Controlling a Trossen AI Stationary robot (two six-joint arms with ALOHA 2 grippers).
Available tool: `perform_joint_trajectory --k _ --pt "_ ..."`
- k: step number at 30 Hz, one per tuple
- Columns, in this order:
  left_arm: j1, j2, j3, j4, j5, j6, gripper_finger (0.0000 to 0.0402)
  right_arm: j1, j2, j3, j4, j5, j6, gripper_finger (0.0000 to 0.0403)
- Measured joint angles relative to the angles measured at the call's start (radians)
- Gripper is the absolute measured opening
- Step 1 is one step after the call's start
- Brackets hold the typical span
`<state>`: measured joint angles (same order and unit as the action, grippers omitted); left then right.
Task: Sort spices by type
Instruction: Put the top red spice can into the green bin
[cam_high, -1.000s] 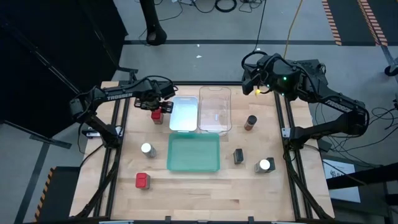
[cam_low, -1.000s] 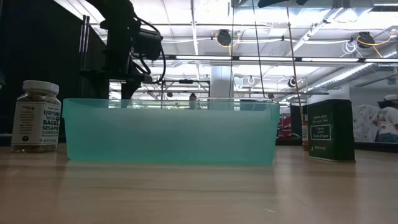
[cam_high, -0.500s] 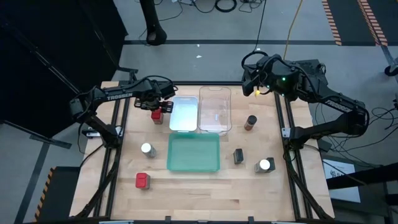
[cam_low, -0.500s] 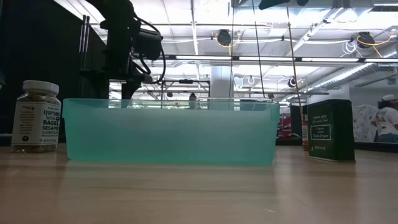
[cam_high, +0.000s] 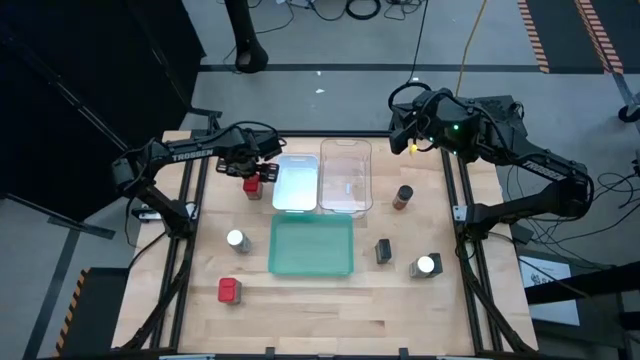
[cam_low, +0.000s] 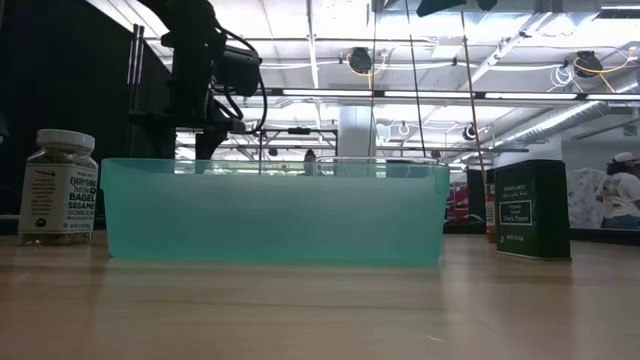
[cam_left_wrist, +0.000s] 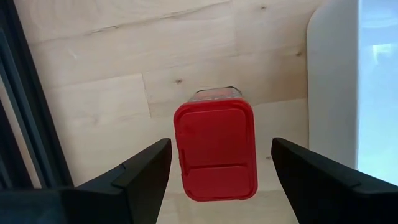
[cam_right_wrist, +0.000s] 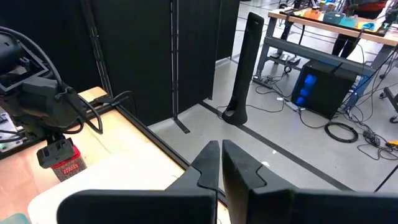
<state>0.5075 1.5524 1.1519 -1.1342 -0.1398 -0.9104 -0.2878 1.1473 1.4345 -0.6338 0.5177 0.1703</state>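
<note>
My left gripper (cam_high: 254, 180) poised over a red tin (cam_high: 252, 186) beside the white tray (cam_high: 296, 182).

Bare desk (cam_left_wrist: 93, 81) spreads ahead of my open fingers (cam_left_wrist: 140, 171), which flank the tin without touching; the tray's rim lies just beside it. My right gripper (cam_right_wrist: 221, 163) hangs closed beyond the desk's far edge.

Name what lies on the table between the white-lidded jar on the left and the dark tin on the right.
In the high view, the green tray lies between the white-lidded jar and the dark tin.
</note>
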Motion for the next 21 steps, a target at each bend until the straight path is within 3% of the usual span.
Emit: perform_joint_trajectory --k 21 --pt "0.002 0.0 0.0 -0.026 -0.012 0.002 0.0283 0.0 0.0 0.0 -0.001 0.0 -0.006 0.0"
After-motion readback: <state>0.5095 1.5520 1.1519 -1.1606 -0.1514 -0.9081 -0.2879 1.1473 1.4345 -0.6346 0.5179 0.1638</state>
